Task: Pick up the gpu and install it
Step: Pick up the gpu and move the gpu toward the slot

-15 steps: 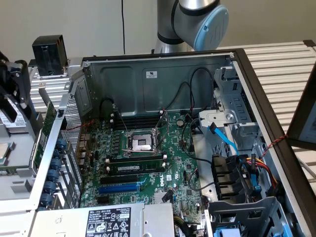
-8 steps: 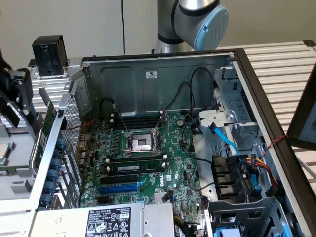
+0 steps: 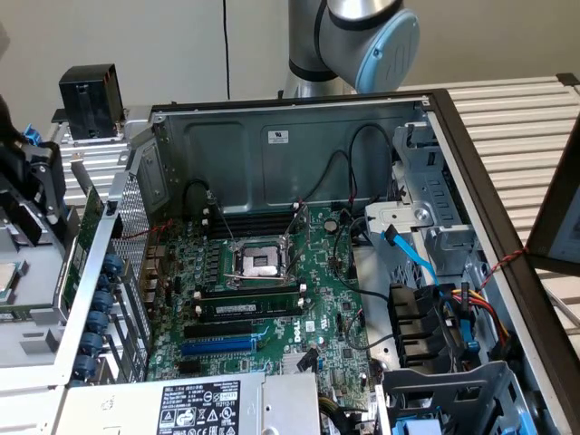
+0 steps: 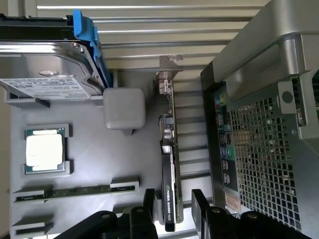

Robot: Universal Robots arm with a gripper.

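So right now the gripper (image 4: 173, 195) is hanging over the grey parts tray (image 4: 99, 164) outside the PC case (image 4: 259, 149), and its jaws are standing wide, one finger on each side of the gpu (image 4: 169, 149). Nothing is being held yet. There looks to be a sliver of gap on both sides of the card, though from this angle I honestly can't swear the pads aren't brushing the shroud.

The gpu is standing on its edge in the tray, just beside the case's perforated rear wall, and isn't sitting in the motherboard (image 3: 263, 290) at all. Its long axis is running straight away from the gripper. The black shroud end is lying between the fingers and the metal bracket (image 4: 169, 67) is pointing off at the far end. So the jaws are lining up across the card's thin dimension, not along its length.

Also sharing the tray: a CPU (image 4: 45, 149), a memory stick (image 4: 75, 191) and a hard drive (image 4: 45, 64) in a blue carrier, all well apart from the fingers.
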